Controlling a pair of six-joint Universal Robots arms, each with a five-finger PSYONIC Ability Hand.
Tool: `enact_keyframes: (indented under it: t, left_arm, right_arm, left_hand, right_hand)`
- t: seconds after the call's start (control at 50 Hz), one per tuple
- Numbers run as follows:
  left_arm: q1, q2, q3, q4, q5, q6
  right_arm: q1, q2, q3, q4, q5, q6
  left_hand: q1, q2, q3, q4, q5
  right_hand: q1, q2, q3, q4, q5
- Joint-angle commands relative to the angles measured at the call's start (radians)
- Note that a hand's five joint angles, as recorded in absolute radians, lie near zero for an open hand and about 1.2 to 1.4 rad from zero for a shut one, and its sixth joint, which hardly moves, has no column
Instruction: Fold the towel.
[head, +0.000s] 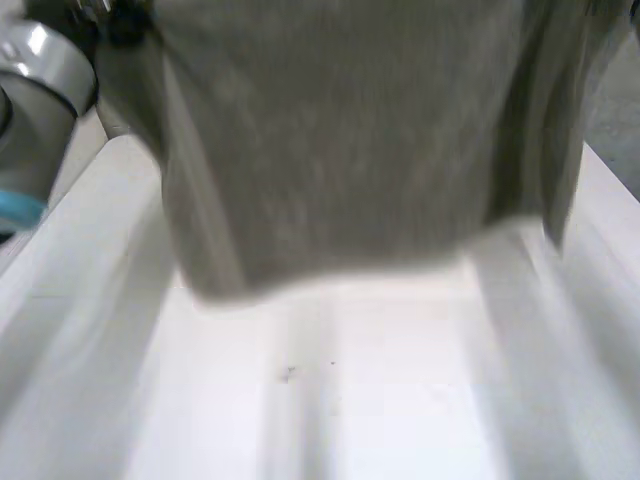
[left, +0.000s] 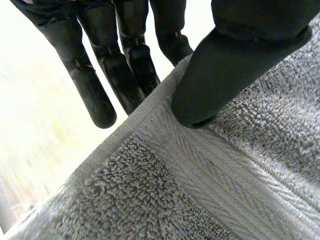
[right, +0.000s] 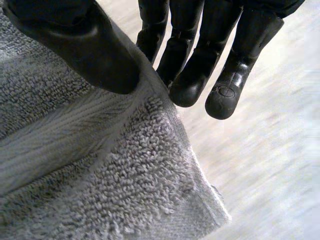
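Grey towel (head: 340, 150) hangs closest to the head camera, raised off the white table (head: 400, 400), its lower edge well above the tabletop. It is spread fairly wide, with loose vertical creases down both sides. Whether it hangs in one layer or doubled cannot be told.

Left hand (left: 235, 65): gripping. The thumb presses onto the towel beside its flat woven band (left: 210, 175), and the straight fingers (left: 95, 95) pass behind the hemmed edge, so the cloth is pinched between them. No corner shows at this grip.

Right hand (right: 85, 45): gripping likewise. The thumb bears on the towel face at the band, and the fingers (right: 195, 75) stand behind the edge. A free corner (right: 215, 215) of the towel lies just beyond the fingertips, so this hold is on an edge near a corner.

The left arm (head: 40, 90) stands beside the towel's upper part in the head view.

Assessment: the towel is picked up and held out between both hands, but no finished fold is evident. The work appears to be at an early stage. Laying the cloth down, bringing one end over the other and squaring the edges remain to be done.
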Motion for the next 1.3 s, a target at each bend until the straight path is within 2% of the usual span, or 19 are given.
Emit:
enact_keyframes:
  t: [0.02, 0.06, 0.2, 0.24, 0.3, 0.34, 0.36, 0.4, 0.56, 0.74, 0.76, 0.78, 0.84, 0.88, 0.98, 1.3]
  left_arm:
    - [-0.007, 0.074, 0.024, 0.166, -0.083, -0.088]
    - [-0.003, 0.085, -0.051, 0.169, -0.105, -0.091]
    - [0.010, 0.086, -0.309, 0.171, -0.099, -0.085]
    - [0.013, 0.086, -0.380, 0.174, -0.099, -0.085]
    - [0.017, 0.076, -0.509, 0.183, -0.097, -0.083]
    - [0.017, 0.066, -0.564, 0.188, -0.093, -0.083]
    - [0.017, 0.051, -0.611, 0.198, -0.087, -0.083]
    - [0.017, 0.022, -0.653, 0.215, -0.079, -0.083]
    - [0.017, -0.092, -0.780, 0.265, -0.059, -0.065]
    - [0.023, -0.070, -0.840, 0.268, -0.057, 0.041]
    - [0.025, -0.061, -0.846, 0.271, -0.059, 0.051]
    - [0.025, -0.061, -0.846, 0.271, -0.059, 0.052]
    - [0.034, -0.050, -0.848, 0.272, -0.059, 0.059]
    - [0.043, -0.047, -0.846, 0.272, -0.059, 0.059]
    - [0.083, -0.038, -0.846, 0.272, -0.057, 0.058]
    - [0.092, -0.041, -0.849, 0.288, -0.057, 0.053]
  right_arm:
    - [-0.011, -0.112, 0.147, -0.168, -0.087, 0.106]
    - [-0.011, -0.135, 0.208, -0.149, -0.112, 0.109]
    - [-0.036, -0.178, 0.456, 0.043, -0.232, 0.093]
    - [-0.047, -0.174, 0.598, 0.108, -0.282, 0.057]
    - [-0.050, -0.169, 0.675, 0.111, -0.301, 0.029]
    - [-0.056, -0.155, 0.817, 0.073, -0.319, -0.031]
    - [-0.056, -0.155, 0.818, 0.073, -0.319, -0.031]
    - [-0.063, -0.114, 0.940, -0.013, -0.321, -0.065]
    - [-0.067, -0.033, 1.141, -0.170, -0.304, -0.072]
    - [-0.085, -0.083, 1.240, -0.173, -0.293, -0.054]
    - [-0.100, -0.098, 1.257, -0.176, -0.284, -0.034]
    - [-0.109, -0.108, 1.269, -0.184, -0.273, 0.001]
    - [-0.117, -0.111, 1.272, -0.193, -0.259, 0.050]
    - [-0.145, -0.112, 1.277, -0.216, -0.236, 0.160]
    - [-0.195, -0.112, 1.266, -0.225, -0.226, 0.268]
    - [-0.226, -0.083, 1.260, -0.263, -0.236, 0.299]
  left_hand:
    - [0.192, 0.178, 0.178, 0.176, 0.188]
    - [0.192, 0.178, 0.178, 0.176, 0.188]
    - [0.192, 0.178, 0.178, 0.176, 0.188]
    - [0.192, 0.178, 0.178, 0.176, 0.188]
    - [0.192, 0.178, 0.178, 0.176, 0.188]
    - [0.192, 0.178, 0.178, 0.176, 0.188]
    - [0.192, 0.178, 0.178, 0.176, 0.188]
    - [0.192, 0.178, 0.178, 0.176, 0.188]
    - [0.192, 0.178, 0.178, 0.176, 0.188]
    - [0.192, 0.178, 0.178, 0.176, 0.188]
    - [0.192, 0.178, 0.178, 0.176, 0.188]
    - [0.192, 0.178, 0.178, 0.176, 0.188]
    - [0.192, 0.178, 0.178, 0.176, 0.188]
    - [0.192, 0.178, 0.178, 0.176, 0.188]
    - [0.192, 0.178, 0.178, 0.176, 0.188]
    - [0.192, 0.178, 0.178, 0.176, 0.188]
  right_hand:
    - [0.057, 0.059, 0.055, 0.054, 0.050]
    - [0.057, 0.059, 0.055, 0.054, 0.050]
    - [0.057, 0.059, 0.055, 0.054, 0.050]
    - [0.057, 0.059, 0.055, 0.054, 0.050]
    - [0.057, 0.059, 0.055, 0.054, 0.050]
    - [0.057, 0.059, 0.055, 0.054, 0.050]
    - [0.057, 0.059, 0.055, 0.054, 0.050]
    - [0.057, 0.059, 0.055, 0.054, 0.050]
    - [0.057, 0.059, 0.055, 0.054, 0.050]
    - [0.029, 0.031, 0.027, 0.026, 0.021]
    - [-0.331, -0.330, -0.334, -0.335, -0.339]
    - [-0.553, -0.551, -0.555, -0.556, -0.561]
    - [-0.570, -0.568, -0.572, -0.573, -0.577]
    - [-0.622, -0.621, -0.625, -0.626, -0.630]
    - [-0.690, -0.689, -0.692, -0.693, -0.698]
    - [-0.696, -0.695, -0.698, -0.699, -0.704]
